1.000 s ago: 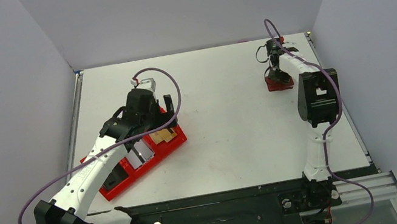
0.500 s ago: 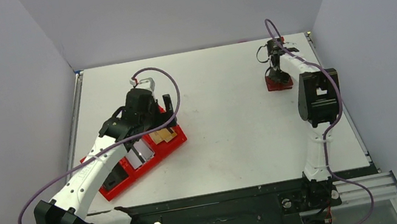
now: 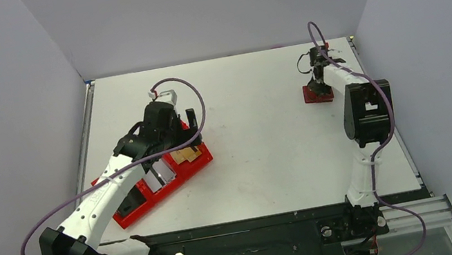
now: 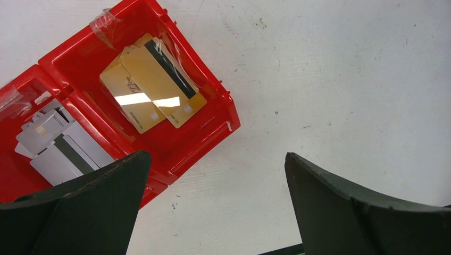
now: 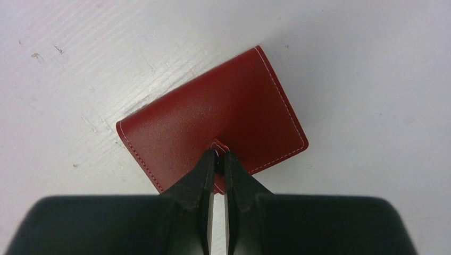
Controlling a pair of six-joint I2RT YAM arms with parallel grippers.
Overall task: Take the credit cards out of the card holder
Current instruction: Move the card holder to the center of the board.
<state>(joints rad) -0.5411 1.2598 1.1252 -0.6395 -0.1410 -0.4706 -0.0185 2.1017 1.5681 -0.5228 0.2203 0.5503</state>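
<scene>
Two arms in view, only the right one at work. Card holder (image 5: 213,119) lies shut and flat on the table (image 5: 372,64), far right side, well apart from the red tray (image 4: 210,135) over on the left. Right gripper (image 5: 219,158) sits on it from above: jaws together, tips pinched on the short strap tab (image 5: 218,144) at the cover's edge, nothing else between them. Step in hand, as I read it: free the tab and swing the cover open. To do it well, carry the tab in an arc back over the cover rather than straight up, or the whole light wallet will likely ride up with it. The bite is at the very end of the tab, so pull slowly or it may slip out. A second contact pressing the lower cover down would help, but the other arm is far off. Left gripper (image 4: 215,159) hovers over the tray's corner, jaws wide apart, holding and touching nothing. Beneath it: tan-gold credit cards (image 4: 151,85) in one compartment, silver-grey cards (image 4: 58,143) in the next. Whether any cards sit inside the closed holder cannot be told
</scene>
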